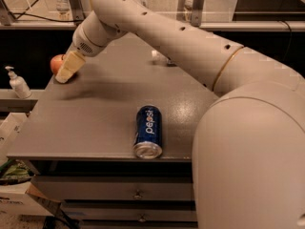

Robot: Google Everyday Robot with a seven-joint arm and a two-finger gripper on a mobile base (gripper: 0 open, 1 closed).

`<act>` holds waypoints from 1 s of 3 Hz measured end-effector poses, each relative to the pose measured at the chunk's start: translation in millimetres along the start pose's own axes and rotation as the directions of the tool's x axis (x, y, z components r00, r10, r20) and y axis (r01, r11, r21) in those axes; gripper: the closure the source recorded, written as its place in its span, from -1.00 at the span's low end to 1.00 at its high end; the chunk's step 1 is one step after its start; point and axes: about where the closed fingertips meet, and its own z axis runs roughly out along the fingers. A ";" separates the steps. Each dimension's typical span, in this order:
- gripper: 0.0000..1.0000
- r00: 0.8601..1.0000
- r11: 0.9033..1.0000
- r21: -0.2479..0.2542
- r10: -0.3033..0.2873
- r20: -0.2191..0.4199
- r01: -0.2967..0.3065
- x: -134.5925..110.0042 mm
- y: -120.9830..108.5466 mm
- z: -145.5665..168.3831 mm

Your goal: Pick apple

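The small red-orange apple (55,62) sits near the far left corner of the grey table (95,113). My gripper (65,70), with tan tips, is right at the apple. It covers the apple's right side, so only the left part shows. Whether it touches the apple cannot be told. My white arm reaches in from the right, across the back of the table.
A blue Pepsi can (148,131) lies on its side near the front edge. A clear plastic bottle (159,57) lies at the back, mostly hidden by my arm. A soap dispenser (18,84) stands on a ledge left of the table. Drawers sit under the tabletop.
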 end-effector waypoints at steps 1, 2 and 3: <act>-1.00 1.000 1.000 -0.027 0.009 0.002 -0.008 -6.0 4.0 25.5; -1.00 1.000 0.998 -0.056 0.023 0.003 -0.023 -11.3 10.3 51.8; -0.96 0.999 0.997 -0.064 0.036 -0.004 -0.036 -9.8 12.7 60.6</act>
